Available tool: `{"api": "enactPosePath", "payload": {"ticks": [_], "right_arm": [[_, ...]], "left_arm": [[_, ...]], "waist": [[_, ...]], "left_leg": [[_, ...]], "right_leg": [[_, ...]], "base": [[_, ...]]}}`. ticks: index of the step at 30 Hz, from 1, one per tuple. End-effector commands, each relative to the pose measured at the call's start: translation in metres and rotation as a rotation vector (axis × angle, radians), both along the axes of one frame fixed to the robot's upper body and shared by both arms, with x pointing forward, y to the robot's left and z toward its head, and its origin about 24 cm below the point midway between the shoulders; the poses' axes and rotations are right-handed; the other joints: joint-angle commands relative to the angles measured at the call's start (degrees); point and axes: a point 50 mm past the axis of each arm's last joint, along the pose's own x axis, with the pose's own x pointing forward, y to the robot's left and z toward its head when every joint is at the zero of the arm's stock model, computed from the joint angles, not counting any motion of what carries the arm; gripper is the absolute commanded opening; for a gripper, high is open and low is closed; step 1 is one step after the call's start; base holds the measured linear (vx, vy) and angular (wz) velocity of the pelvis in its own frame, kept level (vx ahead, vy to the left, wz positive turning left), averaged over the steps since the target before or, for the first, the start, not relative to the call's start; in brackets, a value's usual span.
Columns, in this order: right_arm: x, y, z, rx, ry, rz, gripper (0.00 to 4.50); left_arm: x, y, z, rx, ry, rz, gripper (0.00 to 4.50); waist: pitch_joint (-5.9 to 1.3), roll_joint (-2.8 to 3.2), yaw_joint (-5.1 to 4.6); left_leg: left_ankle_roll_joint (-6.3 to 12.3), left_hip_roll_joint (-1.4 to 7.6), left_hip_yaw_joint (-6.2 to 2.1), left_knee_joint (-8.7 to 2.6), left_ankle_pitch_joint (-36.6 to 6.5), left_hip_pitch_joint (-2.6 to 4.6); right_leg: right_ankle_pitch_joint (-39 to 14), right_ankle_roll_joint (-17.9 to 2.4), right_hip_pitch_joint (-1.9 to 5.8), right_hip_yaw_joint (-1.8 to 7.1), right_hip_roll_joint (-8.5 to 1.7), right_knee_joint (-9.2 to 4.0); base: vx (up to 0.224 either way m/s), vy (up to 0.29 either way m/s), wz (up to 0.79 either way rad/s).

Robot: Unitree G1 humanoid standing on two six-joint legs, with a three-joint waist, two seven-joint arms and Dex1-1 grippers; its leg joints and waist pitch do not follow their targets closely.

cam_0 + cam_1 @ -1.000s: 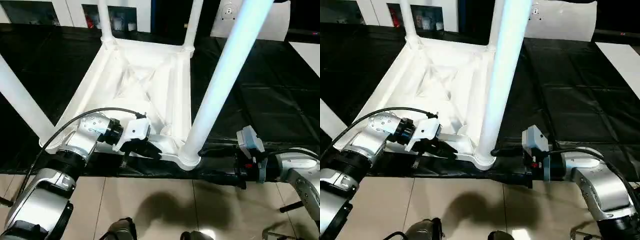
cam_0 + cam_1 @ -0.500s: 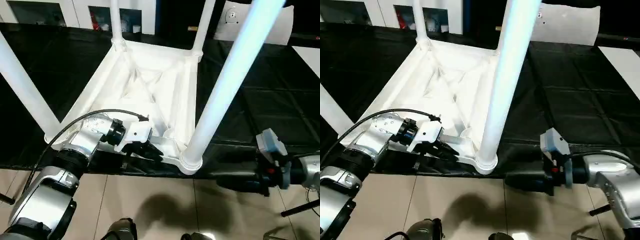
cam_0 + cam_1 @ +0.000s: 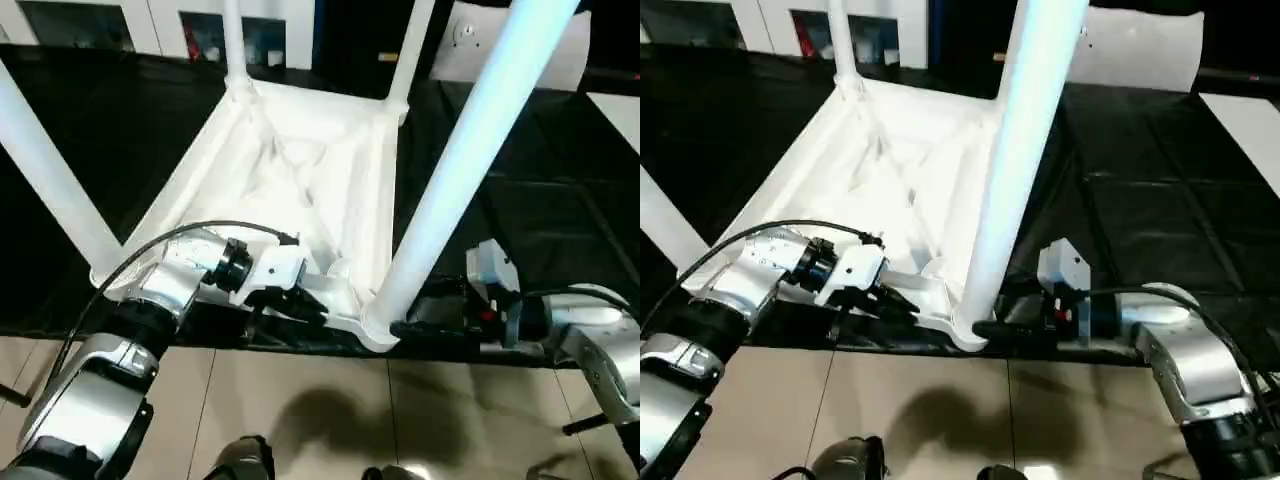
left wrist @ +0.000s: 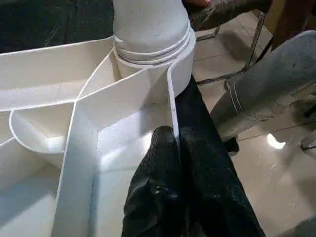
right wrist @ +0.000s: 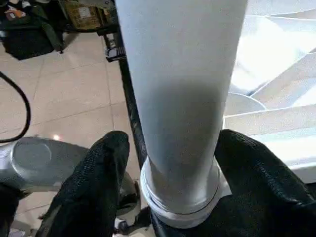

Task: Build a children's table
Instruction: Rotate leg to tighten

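Left gripper (image 4: 173, 143) is pinching the tabletop (image 3: 300, 170) near rim; right gripper (image 5: 170, 163) is open around the near-right leg (image 3: 450, 170) at its socket.

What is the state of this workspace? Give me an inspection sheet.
Surface: black-covered work table.
Job's things: white tabletop upside down, four legs standing in its corner sockets; near right leg.
Clutter: nothing seen.
Grippers: left gripper shut on the tabletop's near rim; right gripper straddles the near right leg's base, one finger on each side.
Cables: black cable looping over the left forearm.
Surroundings: white cabinet behind, tiled floor.
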Motion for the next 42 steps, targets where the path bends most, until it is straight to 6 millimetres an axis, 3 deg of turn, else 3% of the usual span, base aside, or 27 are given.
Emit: {"api": "enactPosePath", "payload": {"ticks": [1,9,15,16,17,20,21,22,24,26,29,30,31,32,33,34,35,36,37,38,39,40,41,42], "right_arm": [[0.000,0.000,0.000,-0.007,0.004,0.034,2.62],[0.004,0.004,-0.004,0.001,0.014,0.065,1.99],[0.002,0.010,-0.008,0.022,0.032,0.072,1.90],[0.000,0.012,-0.009,0.036,0.040,0.064,1.90],[-0.002,0.014,-0.009,0.051,0.047,0.052,1.90],[-0.009,0.022,-0.015,0.099,0.079,-0.035,1.89],[-0.011,0.025,-0.017,0.113,0.084,-0.063,1.89],[-0.012,0.032,-0.022,0.112,0.080,-0.121,1.89],[-0.013,0.042,-0.029,0.102,0.078,-0.207,1.89],[-0.009,0.056,-0.036,0.107,0.097,-0.315,1.89],[-0.002,0.071,-0.039,0.130,0.127,-0.442,1.87],[0.015,0.088,-0.040,0.179,0.172,-0.606,1.86],[0.021,0.094,-0.040,0.192,0.185,-0.656,1.86],[0.021,0.094,-0.040,0.194,0.187,-0.662,1.86],[0.026,0.098,-0.039,0.200,0.192,-0.694,1.86],[0.037,0.106,-0.036,0.225,0.199,-0.777,1.86],[0.037,0.106,-0.036,0.225,0.199,-0.777,1.86],[0.047,0.111,-0.031,0.249,0.206,-0.843,1.86],[0.052,0.113,-0.028,0.252,0.197,-0.872,1.86],[0.056,0.114,-0.026,0.252,0.186,-0.892,1.86],[0.057,0.115,-0.025,0.251,0.184,-0.900,1.86],[0.060,0.115,-0.023,0.254,0.176,-0.927,1.86],[0.061,0.115,-0.022,0.265,0.173,-0.928,1.86],[0.061,0.113,-0.020,0.272,0.157,-0.931,2.21]], "left_arm": [[-0.013,-0.010,-0.015,0.089,0.036,-0.128,0.00],[-0.014,-0.007,-0.017,0.103,0.041,-0.124,0.00],[-0.013,-0.007,-0.018,0.098,0.045,-0.082,0.00],[-0.011,-0.008,-0.019,0.090,0.048,-0.052,0.00],[-0.009,-0.009,-0.019,0.081,0.049,-0.019,0.00],[-0.004,-0.016,-0.019,0.048,0.038,0.084,0.00],[-0.002,-0.019,-0.019,0.040,0.032,0.115,0.00],[0.001,-0.024,-0.019,0.017,0.037,0.173,0.00],[0.005,-0.033,-0.018,-0.021,0.041,0.251,0.00],[0.009,-0.047,-0.016,-0.071,0.045,0.335,0.00],[0.014,-0.061,-0.015,-0.106,0.035,0.412,0.00],[0.020,-0.079,-0.011,-0.154,0.033,0.513,0.00],[0.022,-0.085,-0.009,-0.169,0.032,0.547,0.00],[0.022,-0.085,-0.009,-0.171,0.032,0.551,0.00],[0.024,-0.089,-0.007,-0.181,0.026,0.577,0.00],[0.026,-0.096,-0.004,-0.197,0.015,0.622,0.00],[0.026,-0.096,-0.004,-0.197,0.015,0.622,0.00],[0.028,-0.099,-0.002,-0.203,-0.013,0.652,0.00],[0.028,-0.100,-0.001,-0.197,-0.027,0.656,0.00],[0.029,-0.101,-0.001,-0.192,-0.041,0.656,0.00],[0.029,-0.101,-0.001,-0.189,-0.045,0.657,0.00],[0.029,-0.101,-0.001,-0.182,-0.062,0.658,0.00],[0.029,-0.099,-0.002,-0.178,-0.066,0.657,0.00],[0.030,-0.097,-0.002,-0.170,-0.073,0.655,0.00]], "waist": [[-4.35,-0.54,-0.34],[-3.77,-0.20,-0.60],[-3.76,-0.10,-0.72],[-3.40,0.46,-0.76],[-3.32,0.45,-0.76],[-2.76,0.60,-0.78],[-2.40,0.58,-0.87],[-1.47,0.97,-1.08],[-1.07,0.83,-1.39],[-1.08,0.76,-1.88],[-0.81,1.03,-3.62],[-0.50,1.85,-4.25],[-0.18,2.80,-4.82],[-0.02,3.18,-4.86],[-0.54,4.41,0.64],[-3.02,1.24,-1.05],[-3.02,1.24,-1.05],[-0.12,-1.16,-3.85],[-0.29,-0.45,-3.23],[0.27,1.06,-2.94],[-2.02,2.59,-4.20],[-2.22,2.84,-5.86],[-1.85,3.30,-6.01],[-1.15,2.68,-6.12]], "left_leg": [[5.39,3.59,-1.32,-3.16,-8.4,2.80],[2.22,3.71,-1.53,-3.76,-14.1,3.00],[2.35,3.66,-1.50,-3.79,-13.7,2.97],[2.01,3.66,-1.52,-4.01,-14.8,2.96],[1.75,3.72,-1.56,-4.08,-15.4,2.99],[-0.08,3.72,-1.88,-4.69,-19.9,3.13],[-1.47,3.83,-1.93,-4.97,-23.2,3.57],[-3.54,3.62,-2.37,-5.10,-29.7,4.20],[-6.08,3.41,-3.38,-5.53,-34.7,5.02],[-6.95,3.21,-4.01,-6.00,-35.4,4.87],[-8.15,2.85,-5.35,-7.22,-40.3,4.41],[-9.08,2.81,-5.64,-8.08,-45.3,4.48],[-10.09,2.99,-5.27,-10.19,-51.6,4.09],[-10.35,3.31,-4.72,-13.02,-55.0,2.03],[-13.41,1.15,1.10,-17.17,-59.8,-6.03],[-13.91,0.46,3.29,-14.36,-36.3,-0.29],[-13.91,0.46,3.29,-14.36,-36.3,-0.29],[-1.45,-3.97,-7.78,5.81,-2.9,0.21],[-3.07,-2.96,-8.88,3.96,-1.2,-2.54],[-4.99,-0.18,-8.82,-0.25,-2.9,-0.87],[-6.85,2.61,-8.46,-3.29,-5.0,4.68],[-6.37,3.99,-8.98,-5.18,-11.5,5.21],[-6.03,3.55,-8.60,-5.65,-16.3,4.74],[-5.33,2.88,-7.65,-5.98,-26.5,4.43]], "right_leg": [[1.2,-16.5,1.56,1.09,-3.07,-2.86],[-6.3,-15.3,1.06,1.32,-3.21,-3.64],[-4.1,-15.6,1.08,1.32,-3.10,-3.52],[-4.7,-15.5,0.88,1.39,-2.98,-3.70],[-5.2,-15.5,0.86,1.42,-3.01,-3.73],[-12.0,-14.2,0.67,1.57,-3.26,-4.51],[-17.0,-13.1,0.10,1.77,-3.33,-5.06],[-27.1,-11.1,-0.62,1.92,-3.88,-6.23],[-37.0,-7.4,-0.67,1.74,-4.21,-7.45],[-39.3,-5.5,-0.39,1.40,-4.21,-7.77],[-40.0,-3.7,0.64,-0.17,-3.56,-8.16],[-36.8,-4.1,0.70,-0.82,-2.71,-7.79],[-31.2,-5.3,1.13,-2.63,-1.19,-6.44],[-26.4,-5.5,3.36,-4.23,0.30,-3.11],[-12.6,-4.7,9.32,-7.67,3.27,7.11],[-26.7,-4.5,6.43,-2.18,0.44,5.28],[-26.7,-4.5,6.43,-2.18,0.44,5.28],[-57.0,-7.8,3.22,3.58,-8.07,-10.24],[-45.8,-9.4,7.65,1.87,-8.25,-7.24],[-36.1,-10.0,5.98,0.69,-7.34,-6.25],[-12.7,-11.5,2.93,-1.17,-1.93,-3.39],[0.7,-13.1,2.60,-0.92,-1.30,-2.36],[0.1,-13.9,2.78,-0.92,-1.73,-2.92],[-9.5,-13.8,2.70,-0.45,-2.63,-4.54]], "base": [[0.000,0.000,0.00],[0.000,0.000,0.00],[0.000,0.000,0.00],[0.000,0.000,0.00],[0.000,0.000,0.00],[0.000,0.000,0.00],[0.000,0.000,0.00],[0.000,0.000,0.00],[-0.056,0.016,-0.07],[-0.062,0.029,-0.13],[-0.081,0.059,-0.23],[-0.081,0.065,-0.16],[-0.081,0.065,-0.16],[-0.168,0.057,-0.02],[-0.149,0.014,0.14],[-0.149,0.014,0.14],[0.017,-0.110,0.26],[0.131,-0.083,-0.23],[0.131,-0.083,-0.23],[0.059,0.058,-0.25],[-0.092,0.024,0.19],[-0.092,0.024,0.19],[-0.080,-0.023,0.12],[0.000,0.000,0.00]]}}
